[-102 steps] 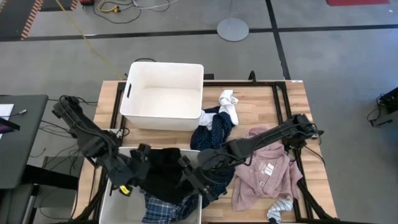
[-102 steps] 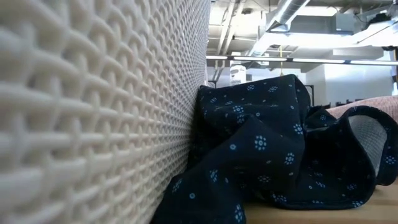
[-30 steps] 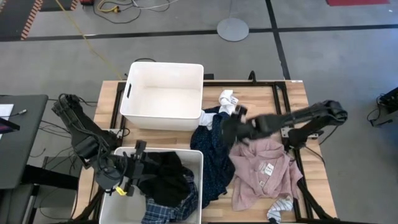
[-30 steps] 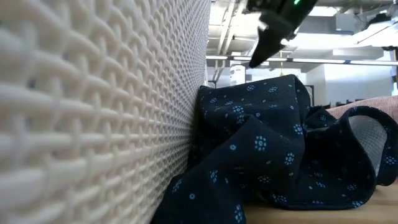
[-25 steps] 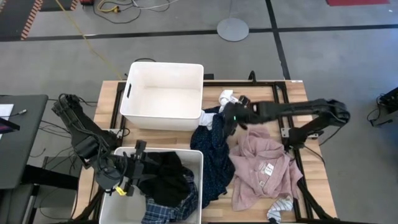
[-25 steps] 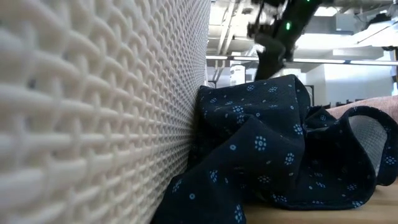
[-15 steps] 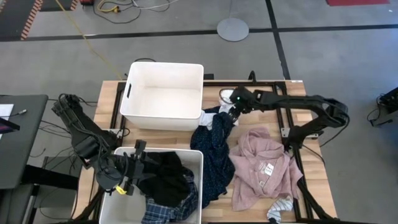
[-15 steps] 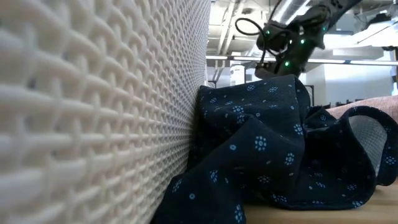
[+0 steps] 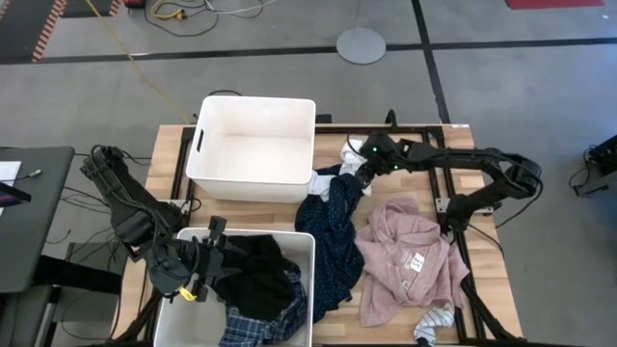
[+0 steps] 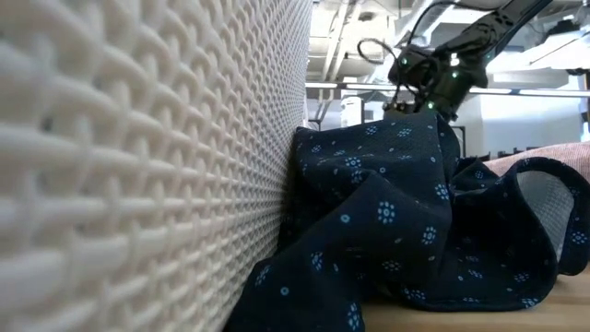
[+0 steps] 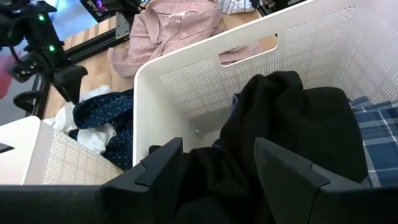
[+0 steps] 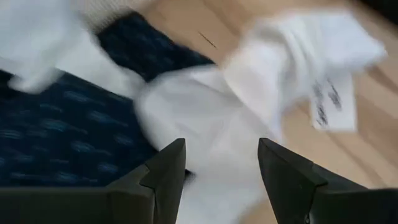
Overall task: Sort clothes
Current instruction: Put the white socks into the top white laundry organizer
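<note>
A white woven bin wall (image 10: 138,157) fills the near left side of the low view. Leaning against it is the crumpled navy dotted piece (image 10: 396,231), lying on the wooden worktop (image 10: 479,314). A pale pink shirt (image 10: 553,157) shows at the right edge, behind the navy folds. Farther back the right arm reaches in from the upper right, its gripper (image 10: 415,97) low behind the top of the navy piece, with green lights on its wrist. Ceiling pipes run above.
</note>
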Robot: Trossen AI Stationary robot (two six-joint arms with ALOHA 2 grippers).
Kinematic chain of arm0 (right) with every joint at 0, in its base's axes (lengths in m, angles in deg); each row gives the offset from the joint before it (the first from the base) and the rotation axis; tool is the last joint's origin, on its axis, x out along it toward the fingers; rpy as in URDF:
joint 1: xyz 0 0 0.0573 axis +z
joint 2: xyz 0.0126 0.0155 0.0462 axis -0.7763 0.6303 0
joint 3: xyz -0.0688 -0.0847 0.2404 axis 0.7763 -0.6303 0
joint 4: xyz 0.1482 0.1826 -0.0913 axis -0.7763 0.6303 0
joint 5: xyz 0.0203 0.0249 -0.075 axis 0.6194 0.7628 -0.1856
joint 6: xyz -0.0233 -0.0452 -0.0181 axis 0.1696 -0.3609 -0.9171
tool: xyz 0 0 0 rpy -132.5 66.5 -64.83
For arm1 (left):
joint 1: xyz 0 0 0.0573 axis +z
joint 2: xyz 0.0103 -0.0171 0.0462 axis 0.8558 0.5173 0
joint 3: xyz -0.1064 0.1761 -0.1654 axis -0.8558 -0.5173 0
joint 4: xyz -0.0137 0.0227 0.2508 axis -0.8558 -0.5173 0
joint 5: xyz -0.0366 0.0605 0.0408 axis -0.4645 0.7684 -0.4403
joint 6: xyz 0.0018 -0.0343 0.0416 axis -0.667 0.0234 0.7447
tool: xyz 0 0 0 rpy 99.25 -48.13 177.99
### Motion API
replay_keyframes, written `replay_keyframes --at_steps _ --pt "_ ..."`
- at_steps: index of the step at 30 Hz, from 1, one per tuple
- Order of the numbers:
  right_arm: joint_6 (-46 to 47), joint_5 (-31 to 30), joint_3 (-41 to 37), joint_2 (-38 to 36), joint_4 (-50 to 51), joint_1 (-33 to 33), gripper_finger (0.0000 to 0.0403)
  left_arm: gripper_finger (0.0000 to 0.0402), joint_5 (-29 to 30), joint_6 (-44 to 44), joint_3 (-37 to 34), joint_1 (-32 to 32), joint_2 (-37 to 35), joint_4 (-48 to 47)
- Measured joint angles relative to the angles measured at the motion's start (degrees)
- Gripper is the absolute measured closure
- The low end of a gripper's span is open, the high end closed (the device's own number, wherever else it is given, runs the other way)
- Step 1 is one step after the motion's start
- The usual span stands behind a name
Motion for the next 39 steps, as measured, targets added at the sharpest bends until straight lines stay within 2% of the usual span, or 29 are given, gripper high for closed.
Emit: replay_keyframes --at_steps 6,10,16,19,23,25,28,29,35,39 --pt "-0.2 -5.3 0.1 -2.3 -0.4 -0.5 0.0186 0.0208 0.0 0.0 0.0 0.0 0.0 0.0" --pt "0.1 -5.2 -0.2 -0.7 1.4 -2.8 0.0186 0.0208 0.0 -0.1 0.0 0.0 0.0 0.0" --pt "0.3 1.9 -1.0 6.7 -2.7 -4.5 0.0186 0.0208 0.0 -0.2 0.0 0.4 0.0 -0.1" --pt "0.2 2.6 -1.0 9.4 -5.9 -3.5 0.0190 0.0208 0.0 -0.7 0.0 0.4 0.0 -0.1" --pt "-0.9 2.5 -1.0 9.7 -9.6 -2.0 0.0233 0.0208 0.0 -2.0 0.0 0.4 0.0 -0.8" --pt "-2.1 2.5 -1.0 8.5 -9.7 -1.6 0.0277 0.0208 0.0 -2.1 0.0 0.4 0.0 -1.0" --pt "-4.8 2.4 -1.0 5.5 -9.5 -0.8 0.0366 0.0208 0.0 -2.1 0.0 0.4 0.0 -1.3" --pt "-5.5 2.2 -1.0 4.4 -9.3 -0.4 0.0383 0.0208 0.0 -2.0 0.0 0.4 0.0 -1.3" --pt "-5.5 -1.9 -1.0 -4.8 -8.4 2.5 0.0399 0.0208 0.0 -1.2 0.0 1.9 0.0 -1.9" --pt "-5.3 -1.9 -1.0 -11.8 -8.5 4.3 0.0401 0.0208 0.5 -0.1 0.0 3.4 0.0 -1.8"
